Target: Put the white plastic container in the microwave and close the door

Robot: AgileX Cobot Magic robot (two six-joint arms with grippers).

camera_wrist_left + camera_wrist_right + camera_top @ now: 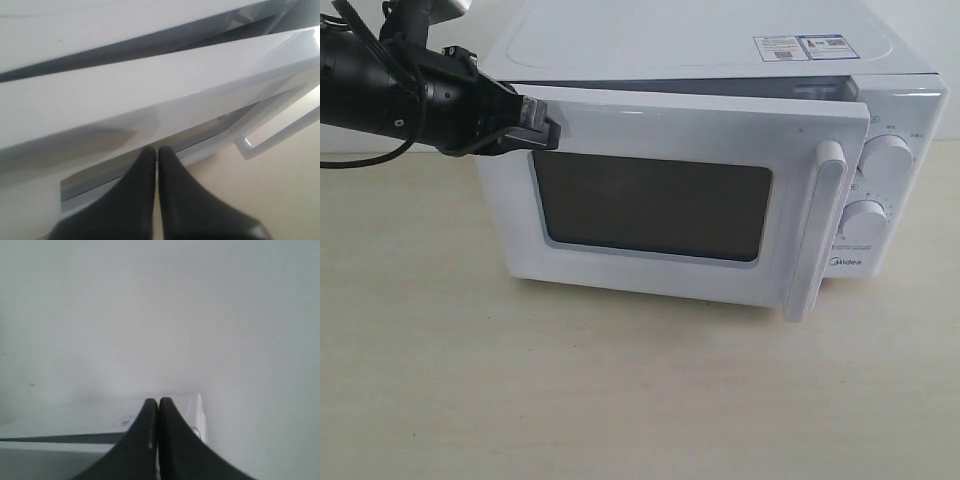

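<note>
Exterior view: left arm point(390, 85) horizontal from left, left gripper point(548, 128) pinched together, empty, at upper-left corner of ajar door point(660, 130), long axis left-right.

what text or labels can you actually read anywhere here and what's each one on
"Midea": brand name on the front panel of the microwave, below the lower dial.
Small print just above it: too small to read.
Two stickers on the microwave's top: too small to read.
Marks round the upper dial and the lower dial: too small to read.
Both wrist views: no text.
</note>
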